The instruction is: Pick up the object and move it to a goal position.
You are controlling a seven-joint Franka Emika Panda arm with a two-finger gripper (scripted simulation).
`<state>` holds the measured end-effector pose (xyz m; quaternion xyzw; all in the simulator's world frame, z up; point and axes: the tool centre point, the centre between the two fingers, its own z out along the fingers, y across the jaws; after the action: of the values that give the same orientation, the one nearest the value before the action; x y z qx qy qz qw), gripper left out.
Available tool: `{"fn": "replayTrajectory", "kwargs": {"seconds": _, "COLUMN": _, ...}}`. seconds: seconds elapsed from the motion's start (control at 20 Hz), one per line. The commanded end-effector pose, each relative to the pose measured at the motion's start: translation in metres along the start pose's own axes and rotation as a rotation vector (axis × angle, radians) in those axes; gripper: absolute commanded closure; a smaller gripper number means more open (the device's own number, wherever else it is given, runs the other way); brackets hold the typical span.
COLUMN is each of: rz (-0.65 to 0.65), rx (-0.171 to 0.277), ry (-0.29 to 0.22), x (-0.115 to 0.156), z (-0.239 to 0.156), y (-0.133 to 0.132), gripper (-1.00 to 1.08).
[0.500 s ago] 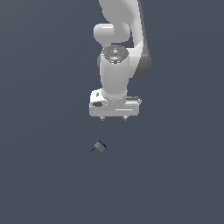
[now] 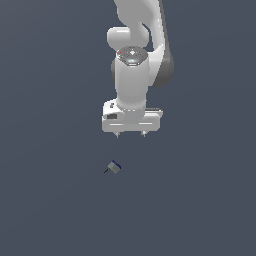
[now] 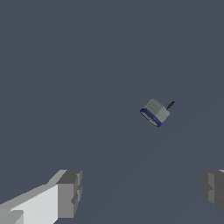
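Observation:
The object (image 2: 114,167) is a tiny grey blocky piece with a dark blue edge and a thin black tip. It lies on the dark floor, below and slightly toward the exterior view's left of my gripper (image 2: 131,134). The gripper hangs above it, open and empty, its two short fingertips (image 2: 118,134) pointing down. In the wrist view the object (image 3: 155,112) lies ahead of the gripper (image 3: 142,192), off centre toward one finger, and both grey fingers (image 3: 70,192) stand wide apart.
A plain dark grey floor (image 2: 50,200) fills the scene. No goal marker shows in either view.
The arm and gripper stand about where they did half a second ago; the object has not moved.

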<state>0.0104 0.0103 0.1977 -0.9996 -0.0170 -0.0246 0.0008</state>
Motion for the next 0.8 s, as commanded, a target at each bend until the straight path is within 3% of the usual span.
{"fn": "replayTrajectory", "kwargs": {"seconds": 0.0, "rz": -0.003, "rx": 0.000, "ry": 0.004, "x": 0.000, "z": -0.002, "y": 0.000, "gripper": -0.92}}
{"fn": "replayTrajectory", "kwargs": {"seconds": 0.35, "rz": 0.044, "rx": 0.002, "ry": -0.001, "x": 0.005, "z": 0.006, "y": 0.005, "gripper": -0.92}}
{"fn": "replayTrajectory", "kwargs": {"seconds": 0.75, "rz": 0.203, "rx": 0.005, "ry": -0.013, "x": 0.022, "z": 0.033, "y": 0.022, "gripper": -0.92}}
